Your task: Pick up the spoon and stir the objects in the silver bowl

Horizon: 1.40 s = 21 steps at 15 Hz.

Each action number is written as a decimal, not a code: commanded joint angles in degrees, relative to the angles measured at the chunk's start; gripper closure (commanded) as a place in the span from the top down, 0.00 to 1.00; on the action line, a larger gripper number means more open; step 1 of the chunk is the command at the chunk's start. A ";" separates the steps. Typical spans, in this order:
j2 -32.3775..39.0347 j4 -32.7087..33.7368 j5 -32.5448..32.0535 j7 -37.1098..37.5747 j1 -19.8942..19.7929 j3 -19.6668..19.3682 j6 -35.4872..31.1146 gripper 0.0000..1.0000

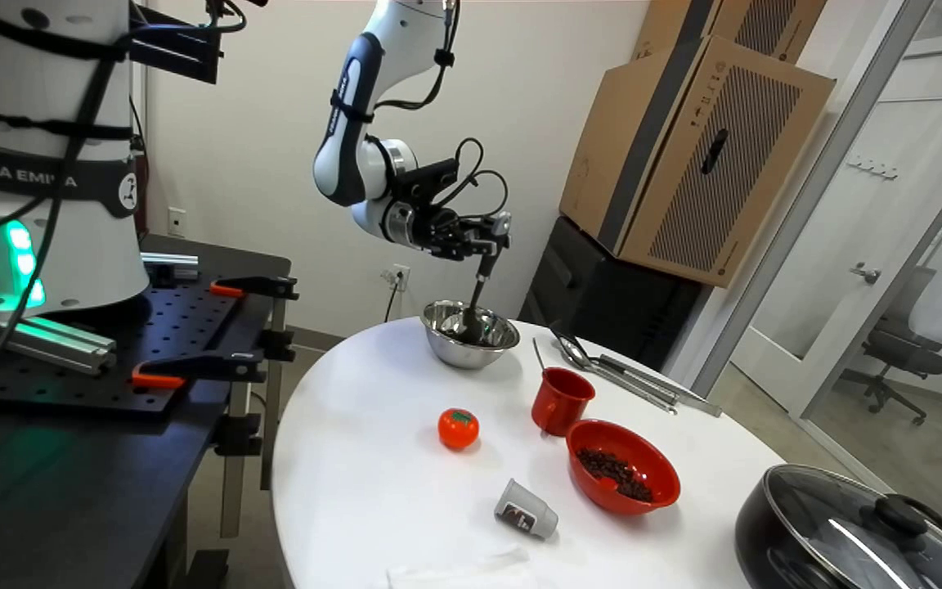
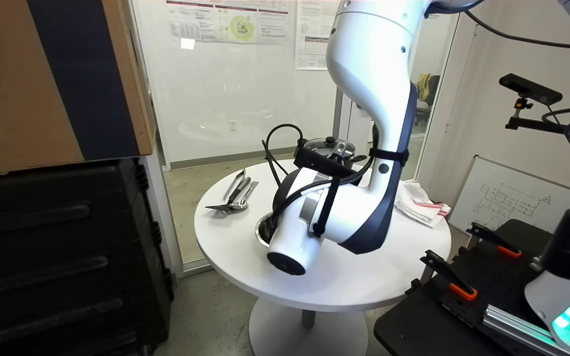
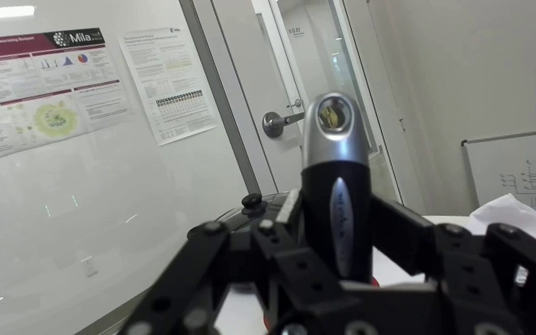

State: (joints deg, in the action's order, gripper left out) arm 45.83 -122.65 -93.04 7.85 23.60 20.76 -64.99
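Behind a round white desk [image 1: 356, 458] rises a pale wall [image 1: 250, 147]; being round, the desk has edges and no corners. Near its edge on the wall side the silver bowl [image 1: 464, 355] stands upright, and the spoon [image 1: 482, 278] dips into it, head [image 1: 468, 329] down. Above, the pincer [image 1: 491, 245] is clenched on the dark handle [image 3: 338, 223], with fingers [image 3: 391, 225] to either side of it in the wrist view. The pick-up looks done and stirring seems the step in hand, though what lies in the silver bowl is too dark to make out.

Most likely trouble, I judge, is the bowl going astray. Nothing is seen to hold it, and too wide a sweep would press the head against its side and could skid or tip it over that near edge. Small circles kept off the rim would be safer.

Next, the handle could pivot between the fingers if the head meets drag, since the grip sits high, well apart from the head. Whether the head touches bottom cannot be told; if so, pushing lower could jam it.

Sight is poor too: in an exterior view the arm [image 2: 379, 94] hides most of the bowl, and the wrist view leaves it out, so a bad contact might go unnoticed.
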 commanded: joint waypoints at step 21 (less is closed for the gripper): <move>4.39 6.19 -2.84 15.18 1.23 -1.45 3.04 0.10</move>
State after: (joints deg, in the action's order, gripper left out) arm 49.14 -117.50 -95.20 21.62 24.46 19.16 -62.29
